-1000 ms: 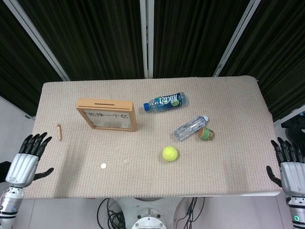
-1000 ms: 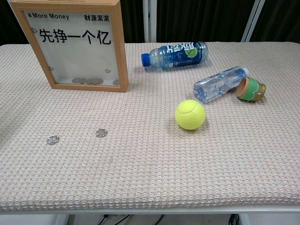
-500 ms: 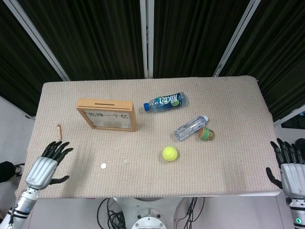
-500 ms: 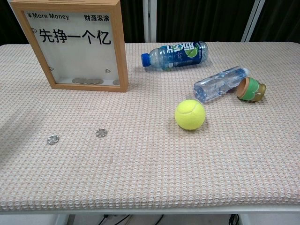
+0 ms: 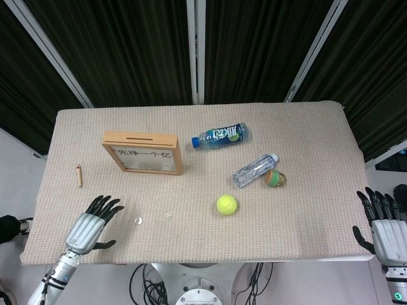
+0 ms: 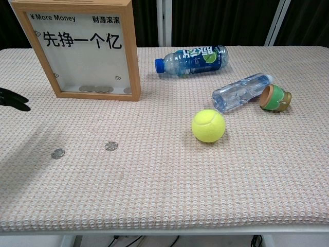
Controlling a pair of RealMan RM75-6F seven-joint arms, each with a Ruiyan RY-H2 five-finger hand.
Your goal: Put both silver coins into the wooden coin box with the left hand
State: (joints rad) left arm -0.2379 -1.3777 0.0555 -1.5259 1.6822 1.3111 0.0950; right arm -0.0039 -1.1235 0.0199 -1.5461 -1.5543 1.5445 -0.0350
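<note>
Left hand (image 5: 90, 227) over the desk's front-left part, fingers (image 5: 105, 204) spread, nothing in it; only its dark fingertips (image 6: 11, 98) show at the chest view's left edge. Right hand (image 5: 383, 223) off the front-right corner, fingers apart, empty.

Coins: near coin (image 5: 138, 221) just right of the left hand, near the front edge; far coin (image 5: 168, 215) a little further right. Both flat on the woven cover, well apart from each other.

Box (image 5: 144, 152) stands upright toward the back-left, glass face forward, long axis along the desk's width; slot (image 5: 145, 136) in the top edge runs the same way.

Judgement: coins thin, light, stiff, probably slippery; flat on the weave, hard to get under. Pinch by opposite rims, then turn edge-on, in line with the slot.
</note>
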